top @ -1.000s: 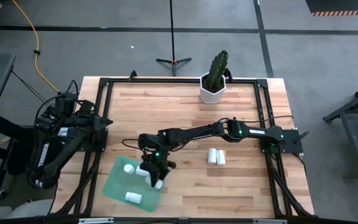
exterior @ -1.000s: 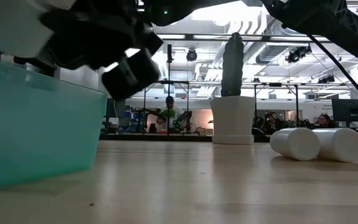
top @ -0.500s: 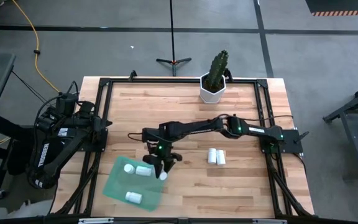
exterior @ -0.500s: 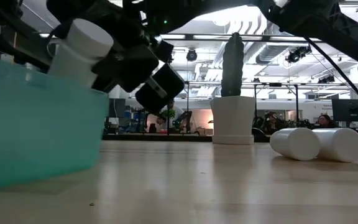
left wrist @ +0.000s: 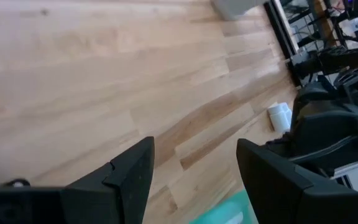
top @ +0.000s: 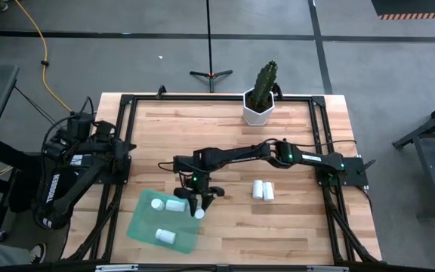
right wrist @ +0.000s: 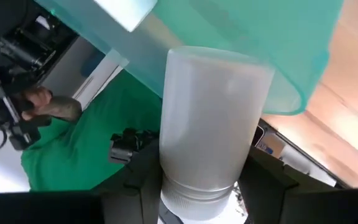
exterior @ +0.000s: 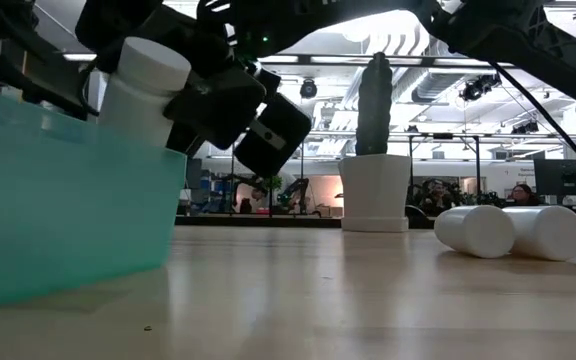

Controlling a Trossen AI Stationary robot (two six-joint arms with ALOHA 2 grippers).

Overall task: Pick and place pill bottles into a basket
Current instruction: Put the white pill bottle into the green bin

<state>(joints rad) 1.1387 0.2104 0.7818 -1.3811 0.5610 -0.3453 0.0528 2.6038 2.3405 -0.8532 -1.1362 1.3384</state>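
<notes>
Basket (top: 138, 227) shifted; white bottle (right wrist: 210, 118) in right pincer (top: 196, 205).

Three pill bottles (top: 166, 235) lie in the basket (top: 143, 226) front-left on the surface (top: 293, 219), a fourth (top: 198, 213) seemingly at its right rim, two bottles (top: 262, 190) farther right, cactus pot (top: 257, 110) behind.

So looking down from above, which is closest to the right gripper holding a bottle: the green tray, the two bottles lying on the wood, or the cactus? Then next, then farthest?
From the right gripper:
1. Green tray: right beside it, at the table's front left.
2. Two pill bottles on the table: lying out to the right.
3. Cactus pot: at the table's back edge.
</notes>
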